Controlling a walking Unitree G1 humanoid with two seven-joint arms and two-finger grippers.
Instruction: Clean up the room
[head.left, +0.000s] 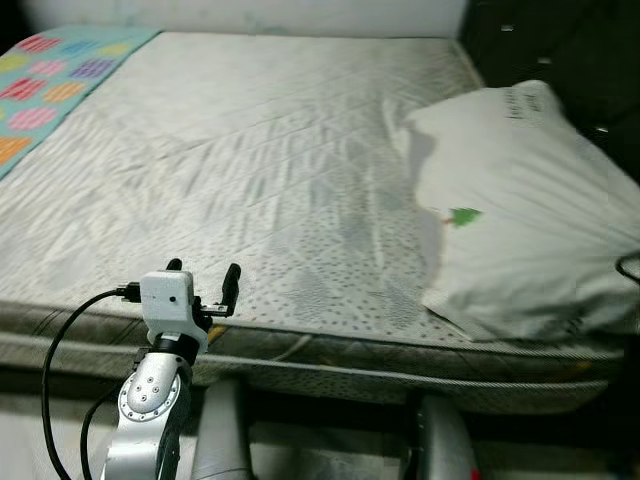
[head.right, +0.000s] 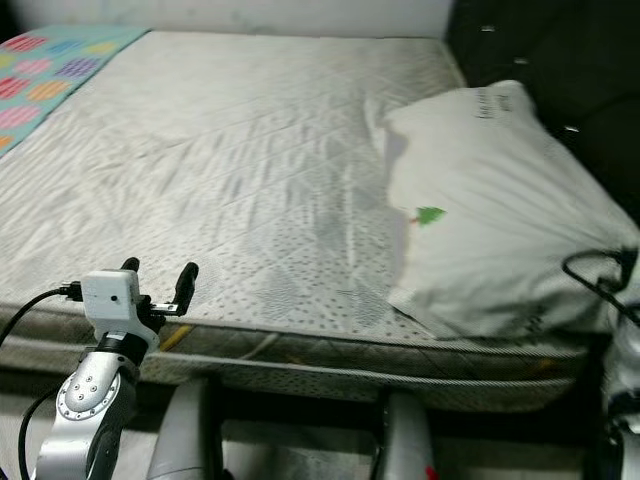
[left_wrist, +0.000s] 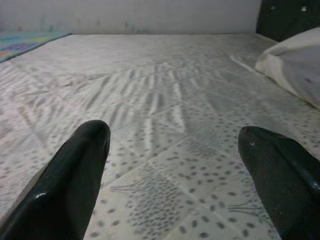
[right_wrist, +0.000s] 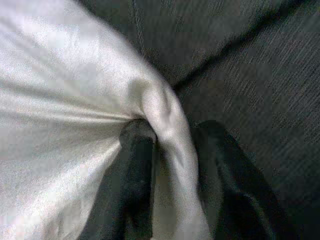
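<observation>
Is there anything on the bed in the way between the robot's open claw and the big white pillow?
Nothing visible. The left gripper hovers open at the near edge of the mattress, and only bare quilted mattress lies between it and the pillow on the right side. The right gripper already pinches a fold of the pillow.

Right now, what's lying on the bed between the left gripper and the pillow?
Nothing: in the left eye view, only bare quilted mattress runs from the open left gripper to the white pillow, whose corner the right gripper pinches.
</observation>
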